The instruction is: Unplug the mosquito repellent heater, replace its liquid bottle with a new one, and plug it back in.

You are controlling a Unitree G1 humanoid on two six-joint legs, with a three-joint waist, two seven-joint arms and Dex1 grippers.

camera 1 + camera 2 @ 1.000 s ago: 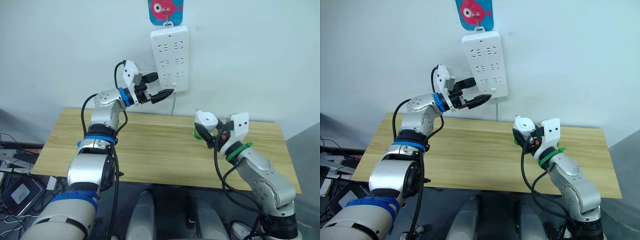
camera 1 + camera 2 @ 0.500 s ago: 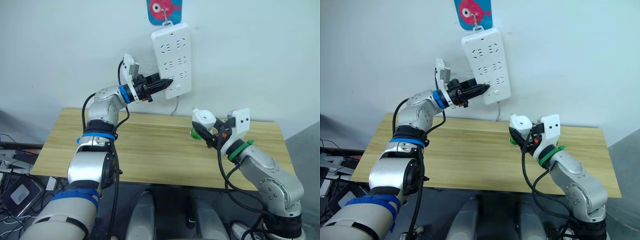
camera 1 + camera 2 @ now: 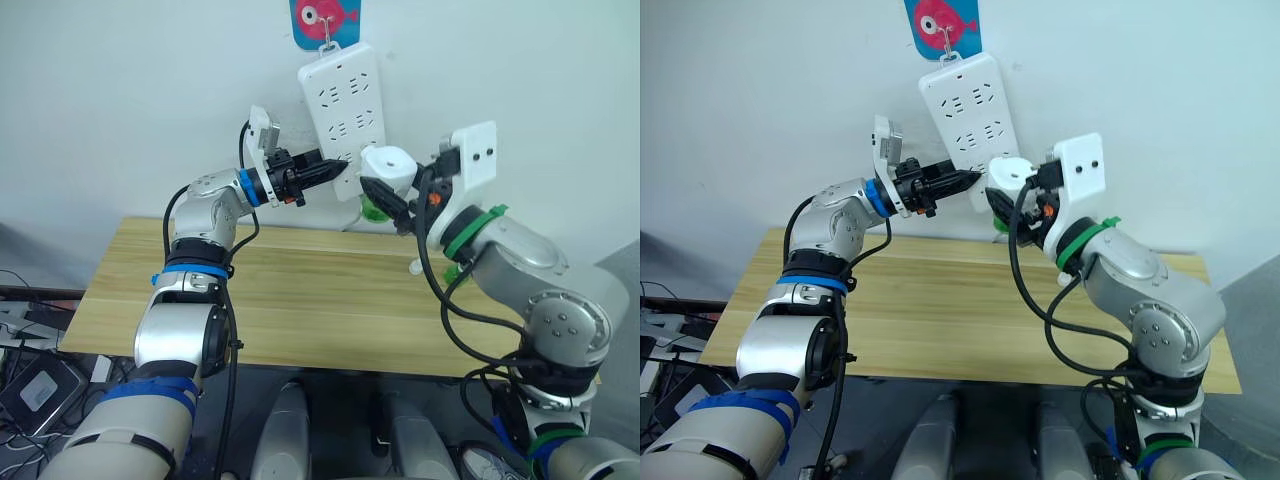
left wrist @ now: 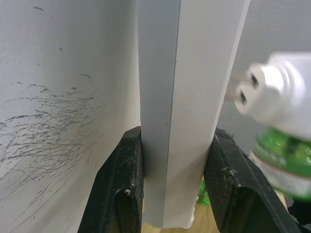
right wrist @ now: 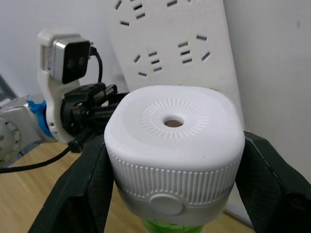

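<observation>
Spanning the space below both pincers, the wooden desk (image 3: 300, 300) lies well under the raised arms. Above it the white power strip (image 3: 345, 110) hangs tilted on the wall from a hook by a blue card with a pink fish (image 3: 323, 20).

The left pincer (image 3: 335, 168) reaches up to the strip's lower end, and in the left wrist view its two black fingers (image 4: 119, 187) are closed onto the strip's edge, one on each side, touching it.

The right pincer (image 3: 395, 195) is lifted just beside the left one, close in front of the strip's lower part. Its fingers (image 5: 73, 194) are clamped on the sides of the mosquito repellent heater (image 5: 175, 145), which sits between them with the round hole in its ribbed top facing the wrist camera. The heater's two metal prongs (image 4: 241, 90) point toward the strip face, a narrow gap apart from it as far as the left wrist view lets me judge. A green liquid bottle (image 4: 284, 158) hangs under the heater, fixed to its base.
</observation>
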